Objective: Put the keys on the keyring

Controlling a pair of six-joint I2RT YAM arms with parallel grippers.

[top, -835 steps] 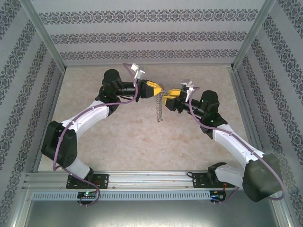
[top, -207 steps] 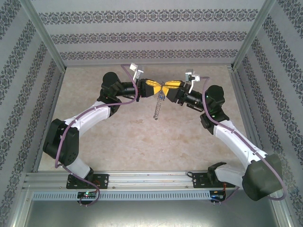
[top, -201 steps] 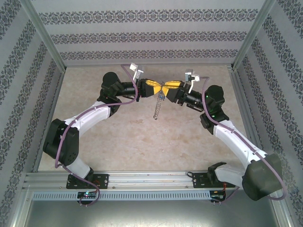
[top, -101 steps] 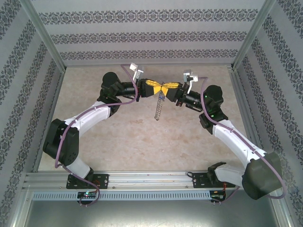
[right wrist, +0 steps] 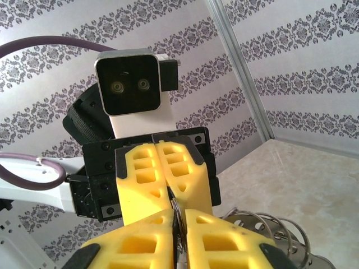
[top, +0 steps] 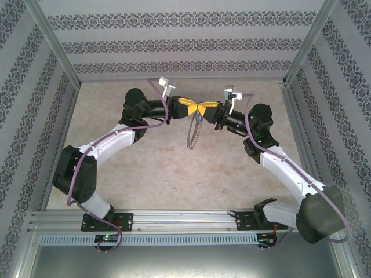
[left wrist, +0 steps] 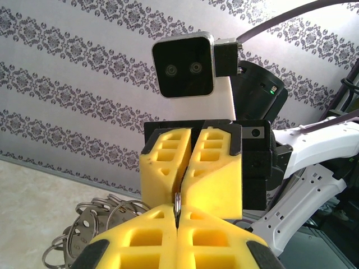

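top external view: the two arms reach toward each other above the far middle of the beige desk [top: 145, 174], and the left claw [top: 193, 110] and right claw [top: 203, 108] meet tip to tip, their yellow fingers all but touching. the keyring [top: 193, 128] hangs right under that meeting point, its thin silvery loop and fine chain dangling down; whether its lower end touches the desk cannot be told. in the left wrist view the left claw [left wrist: 177, 214] has its fingers pressed together, with a thin sliver of the keyring [left wrist: 177, 203] pinched in the seam. the right claw [left wrist: 182, 190] faces it head on, its fingers closed to a hairline and meeting the same bit of wire. a bunch of smaller rings [left wrist: 90, 227], with round perforated metal pieces among them, hangs at the lower left. in the right wrist view the right claw [right wrist: 178, 225] is clamped on the keyring [right wrist: 176, 208], and the left claw [right wrist: 167, 190] sits directly opposite, closed on it too. the bunch of smaller rings [right wrist: 263, 227] shows at the lower right.
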